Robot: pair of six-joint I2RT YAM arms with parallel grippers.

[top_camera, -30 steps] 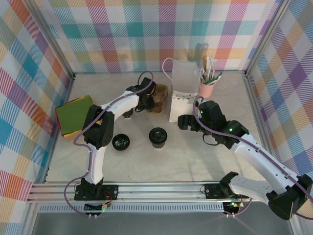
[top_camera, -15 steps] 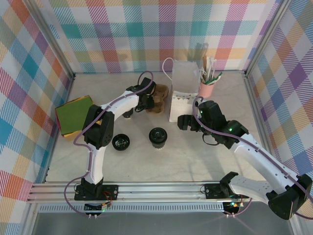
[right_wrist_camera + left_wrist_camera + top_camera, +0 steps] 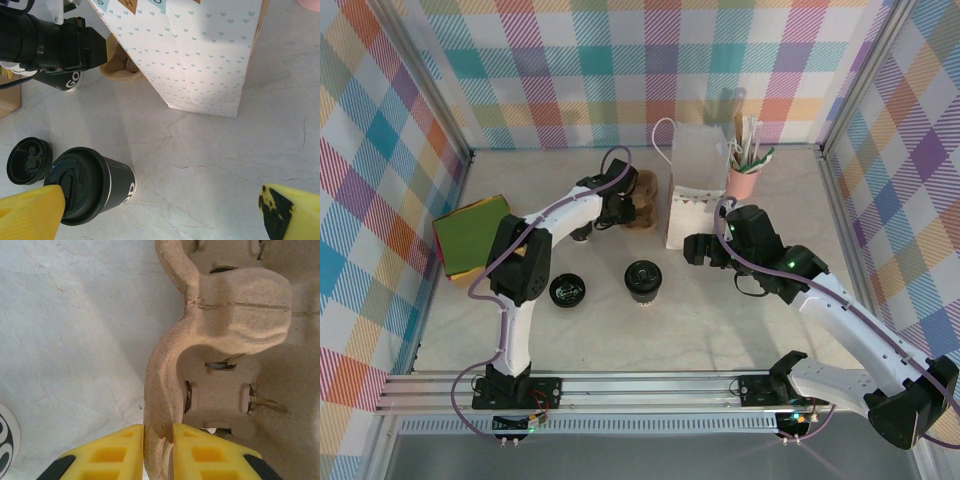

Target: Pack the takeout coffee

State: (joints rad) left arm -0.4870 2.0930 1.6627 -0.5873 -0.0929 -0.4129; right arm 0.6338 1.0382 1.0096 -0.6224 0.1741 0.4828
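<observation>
Top external view has the takeout coffee [image 3: 643, 279] standing upright near the middle of the table [image 3: 720, 330], its black lid on; a loose black lid [image 3: 567, 291] lies to its left, apart from it; farther back and to the right stands the white paper bag [image 3: 695, 190], with a pink cup of stirrers [image 3: 744, 180] just beside its right side; a green and red stack [image 3: 470, 233] lies at the left wall

Left gripper [image 3: 620, 208] reaches to the brown pulp carrier [image 3: 645, 200], which sits just left of the bag; in the left wrist view its yellow fingers [image 3: 107, 455] are pinched onto the carrier's [image 3: 235, 305] thin edge wall, one on each side and touching it – the left gripper [image 3: 158, 440] grips the carrier and nothing else

Right gripper [image 3: 700, 250] hovers right of the coffee and just nearer than the bag's base; in the right wrist view the right gripper [image 3: 160, 210] has its jaws spread wide and empty – the coffee [image 3: 87, 185], the loose lid [image 3: 29, 160] and the bag [image 3: 200, 55] all lie ahead of it; another cup [image 3: 70, 82] is partly hidden under the left arm
</observation>
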